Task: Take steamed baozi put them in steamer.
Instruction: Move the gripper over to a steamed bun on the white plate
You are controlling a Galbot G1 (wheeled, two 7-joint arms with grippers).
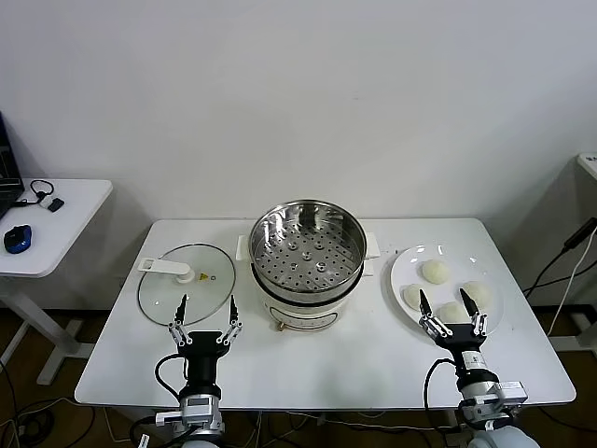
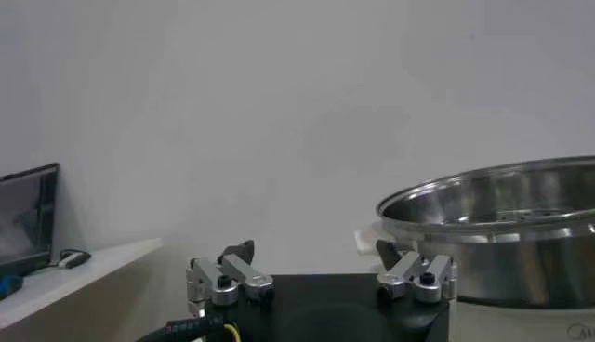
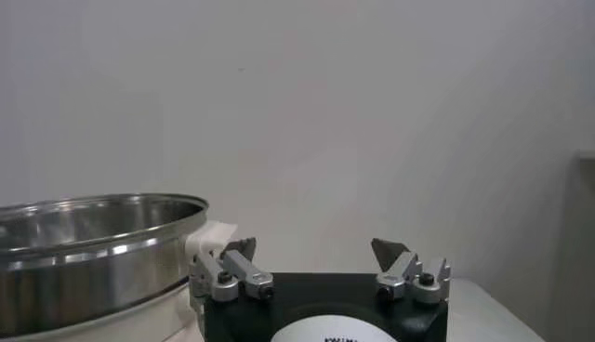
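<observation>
The steamer (image 1: 306, 247) is a shiny steel pot with a perforated floor on a cream-white base, at the table's middle. Its floor is bare. Several cream-white baozi (image 1: 435, 272) lie on a round white plate (image 1: 403, 264) to its right. My right gripper (image 1: 451, 306) is open and empty, at the plate's near edge, fingers pointing forward. My left gripper (image 1: 204, 315) is open and empty, at the near edge of the glass lid. The steamer's rim also shows in the left wrist view (image 2: 502, 200) and the right wrist view (image 3: 93, 218).
A flat glass lid (image 1: 191, 291) with a white handle lies on the white table (image 1: 308, 373) left of the steamer. A second white table (image 1: 56, 224) with a blue mouse stands at the far left. A white wall is behind.
</observation>
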